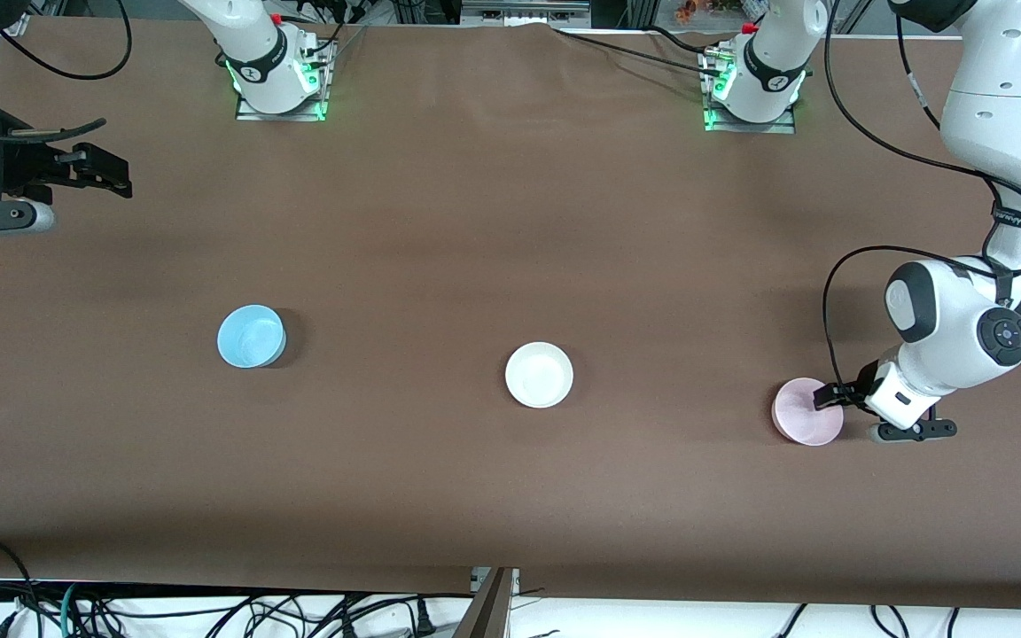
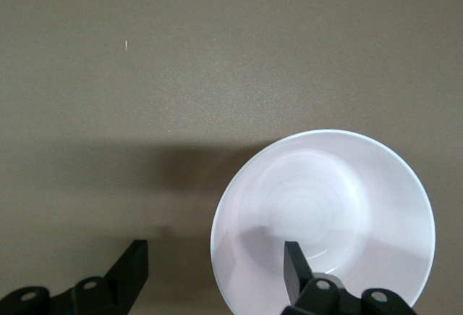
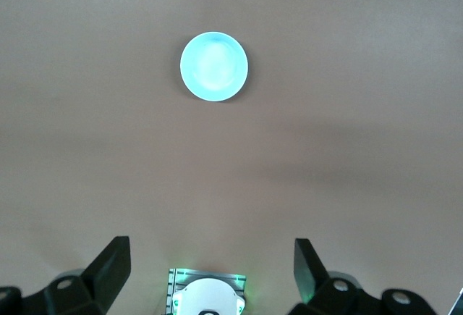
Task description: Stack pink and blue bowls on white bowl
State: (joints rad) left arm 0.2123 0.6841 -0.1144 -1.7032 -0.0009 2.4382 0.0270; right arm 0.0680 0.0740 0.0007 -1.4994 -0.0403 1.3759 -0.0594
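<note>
The pale pink bowl (image 1: 801,413) sits on the table toward the left arm's end. My left gripper (image 1: 840,399) is low at its rim and open. In the left wrist view the gripper (image 2: 213,268) straddles the rim of the pink bowl (image 2: 325,192), with one finger inside it and the other outside, not closed on it. The white bowl (image 1: 539,375) sits mid-table. The sky blue bowl (image 1: 251,336) sits toward the right arm's end and also shows in the right wrist view (image 3: 214,66). My right gripper (image 1: 112,173) waits open and empty, up high at that end (image 3: 211,268).
The brown table cover (image 1: 510,221) is bare apart from the three bowls. The arm bases (image 1: 280,84) (image 1: 750,89) stand along the edge farthest from the front camera. The right arm's base (image 3: 210,297) shows under the right gripper. Cables lie past the table's near edge (image 1: 209,611).
</note>
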